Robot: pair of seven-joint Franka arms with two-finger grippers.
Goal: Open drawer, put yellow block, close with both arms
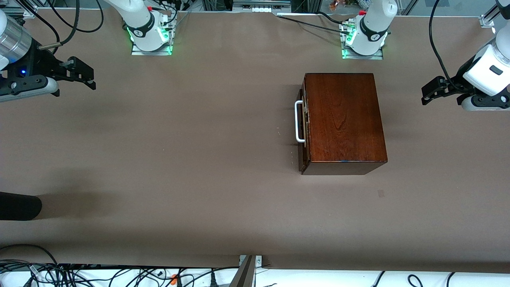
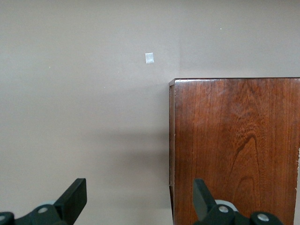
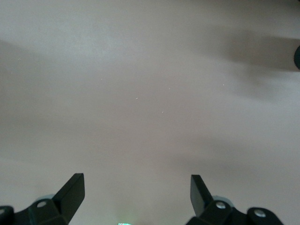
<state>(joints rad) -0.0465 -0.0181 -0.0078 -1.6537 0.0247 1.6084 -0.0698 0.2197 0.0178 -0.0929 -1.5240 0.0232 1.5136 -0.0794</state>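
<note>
The mahogany box point(image 1: 344, 119) stands on the table near the left arm's base. Its drawer point(image 1: 303, 131) is pushed in, and the white loop handle point(image 1: 298, 121) faces the right arm's end of the table. The yellow block is out of view. My left gripper point(image 1: 428, 93) hangs open in the air at the left arm's end, beside the box and apart from it. In the left wrist view the left gripper point(image 2: 140, 197) holds nothing, and the box point(image 2: 234, 150) lies below one finger. My right gripper point(image 1: 85, 75) hovers open and empty over bare table at the right arm's end, as the right wrist view shows the right gripper point(image 3: 138, 192).
A dark rounded object point(image 1: 20, 206) pokes in at the right arm's end, nearer the front camera. A small tape mark point(image 1: 381, 193) lies on the brown table cover point(image 1: 179, 139) just nearer than the box. Cables point(image 1: 79, 275) run along the near edge.
</note>
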